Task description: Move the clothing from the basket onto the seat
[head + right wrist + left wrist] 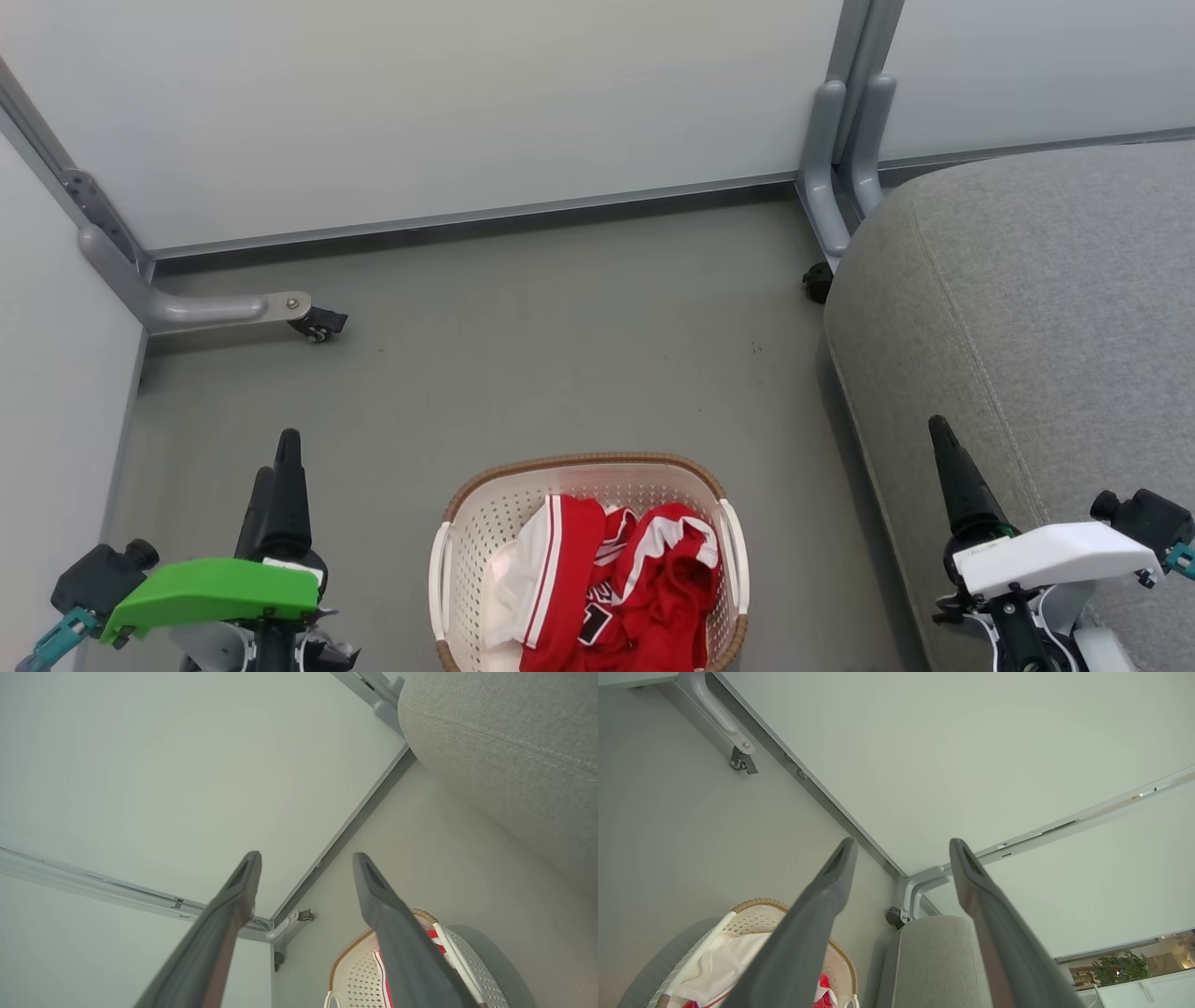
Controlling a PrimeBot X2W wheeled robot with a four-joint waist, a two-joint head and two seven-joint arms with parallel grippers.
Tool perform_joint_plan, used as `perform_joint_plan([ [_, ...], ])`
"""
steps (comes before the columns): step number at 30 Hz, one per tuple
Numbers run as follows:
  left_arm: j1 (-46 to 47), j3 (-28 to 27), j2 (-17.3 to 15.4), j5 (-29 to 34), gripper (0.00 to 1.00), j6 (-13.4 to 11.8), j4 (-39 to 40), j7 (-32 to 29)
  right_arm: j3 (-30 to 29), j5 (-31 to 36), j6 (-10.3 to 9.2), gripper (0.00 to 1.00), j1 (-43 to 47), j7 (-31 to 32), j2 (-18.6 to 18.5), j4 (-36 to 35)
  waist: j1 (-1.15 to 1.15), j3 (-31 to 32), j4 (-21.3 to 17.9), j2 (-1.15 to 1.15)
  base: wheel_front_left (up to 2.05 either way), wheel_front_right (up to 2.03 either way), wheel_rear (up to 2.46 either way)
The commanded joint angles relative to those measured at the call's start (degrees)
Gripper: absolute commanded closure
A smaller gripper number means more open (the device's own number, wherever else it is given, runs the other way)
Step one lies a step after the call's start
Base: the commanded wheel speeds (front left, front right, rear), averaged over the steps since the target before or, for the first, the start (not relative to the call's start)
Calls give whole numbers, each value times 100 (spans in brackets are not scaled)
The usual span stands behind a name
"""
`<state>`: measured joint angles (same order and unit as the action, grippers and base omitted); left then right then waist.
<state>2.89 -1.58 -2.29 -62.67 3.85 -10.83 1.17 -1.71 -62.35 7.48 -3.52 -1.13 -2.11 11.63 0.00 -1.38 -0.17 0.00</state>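
The cream-white basket (448, 569) with its brown rim stands on the floor at the bottom centre of the head view. Red clothing (644, 588) with white stripes and a black patch lies crumpled inside it. The big grey seat (1036, 299) fills the right side. My left gripper (280, 457) hangs left of the basket, my right gripper (938, 434) over the seat's front edge. In the left wrist view the left gripper (901, 845) stands open and empty, with the basket (759, 917) below it. The right gripper (306, 858) is likewise open and empty beside the basket (359, 975).
Pale partition panels (420, 112) close off the back and left. Their grey feet with castors (317, 324) reach onto the grey floor (560, 355), one more at the seat's corner (817, 280).
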Motion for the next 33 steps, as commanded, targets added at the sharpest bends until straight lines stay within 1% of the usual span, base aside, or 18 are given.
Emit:
perform_joint_plan([
  [1, 19, 38, -38, 282, 0, -55, 143, 63, 46, 269, 1, 0, -28, -65, -42, -133, 0, -6, -1, 0, 0, 0, 0],
  [13, -59, 270, -50, 1628, 0, -349, 392, 311, 236, 1463, 1, 0, 23, -310, -51, -359, 0, -43, -23, 0, 0, 0, 0],
  [20, -100, 405, -75, 2171, 0, -495, 501, 433, 319, 2018, 2, 0, 81, -435, -56, -448, 0, -36, -29, 0, 0, 0, 0],
  [33, -214, 666, -138, 3105, 0, -646, 641, 655, 480, 2918, 2, 0, 203, -659, -64, -577, 0, 0, -42, 0, 0, 0, 0],
])
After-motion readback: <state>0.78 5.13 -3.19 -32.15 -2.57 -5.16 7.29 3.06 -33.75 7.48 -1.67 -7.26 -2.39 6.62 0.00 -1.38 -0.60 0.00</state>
